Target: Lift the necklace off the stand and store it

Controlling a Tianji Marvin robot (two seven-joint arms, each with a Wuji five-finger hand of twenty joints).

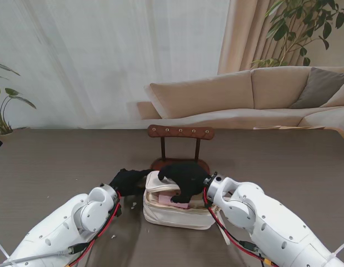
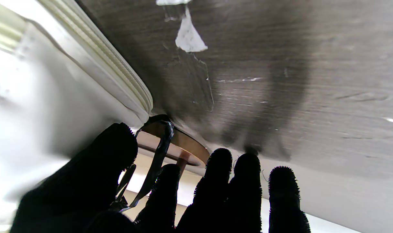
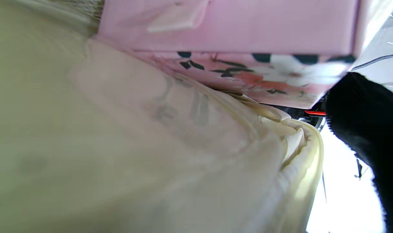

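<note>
Table [image 1: 55, 161], dark and wood-grained, fills the lower half of the stand's view.

At lower left of centre, the left hand [image 1: 127, 181], in a black glove, lies low against the left end of a cream zip bag [image 1: 177, 216]. In its wrist view the fingers [image 2: 219, 174] reach forward, slightly apart. A thin dark strand [image 2: 161, 152] hangs between thumb and forefinger. I cannot tell whether this is the necklace or a strap of the bag, nor whether the hand pinches it. Just past the fingertips are the bag's piped edge [image 2: 118, 77] and the round wooden foot of the stand. A white paper scrap [image 2: 188, 37] lies on the table beyond.

At the centre, the wooden stand [image 1: 180, 132] rises behind the bag, with a peg bar across its top.

The bag is open, with a pink box [image 1: 173, 199] inside.

Right of centre, the right hand [image 1: 185, 177] arches over the bag's mouth, fingers curled down toward the box. Its wrist view shows the pink floral box [image 3: 229, 26], cream lining [image 3: 118, 145] and one black finger [image 3: 368, 129]. Whether it holds anything cannot be told.
</note>
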